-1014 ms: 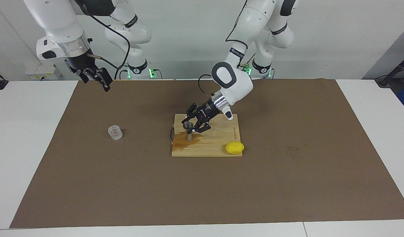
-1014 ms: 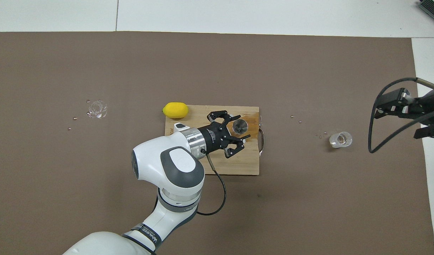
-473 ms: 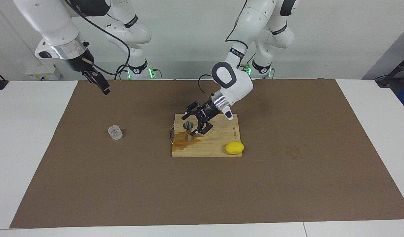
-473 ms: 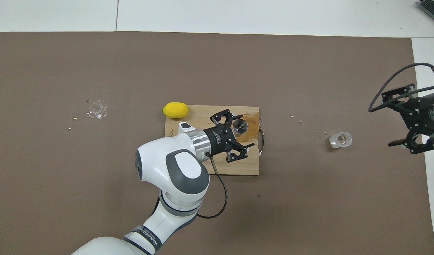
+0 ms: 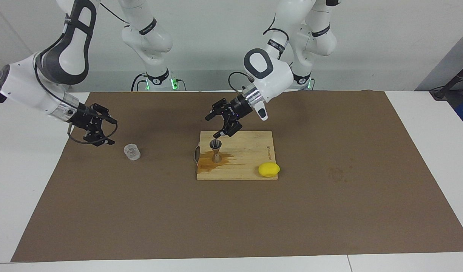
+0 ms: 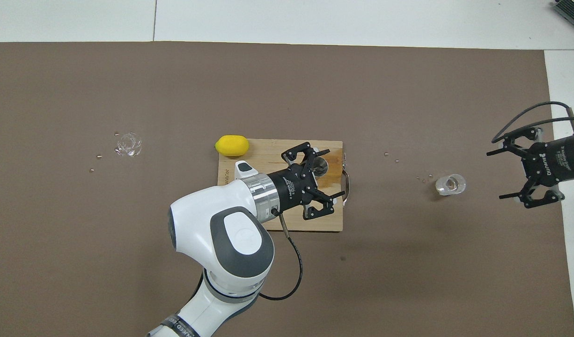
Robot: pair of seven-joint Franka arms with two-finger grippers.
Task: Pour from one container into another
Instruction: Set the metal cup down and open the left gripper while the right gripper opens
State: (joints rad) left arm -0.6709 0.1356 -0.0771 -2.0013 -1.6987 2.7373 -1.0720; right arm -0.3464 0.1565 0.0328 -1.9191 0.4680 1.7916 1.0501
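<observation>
My left gripper (image 5: 217,122) hangs with its jaws spread wide and empty just above the jigger (image 5: 216,150), touching nothing. The jigger stands upright on the cutting board (image 5: 250,158) in an amber wet patch (image 5: 210,161); I cannot tell what its cup holds. A lemon (image 5: 269,169) lies at the board's corner. Toward the right arm's end from the board stands the glass tumbler (image 5: 132,152), and my right gripper (image 5: 105,131), wide and empty, hovers just beside it.

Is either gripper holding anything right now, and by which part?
Nothing is held. The left gripper hangs open above the jigger; the right gripper is open beside the glass tumbler.
</observation>
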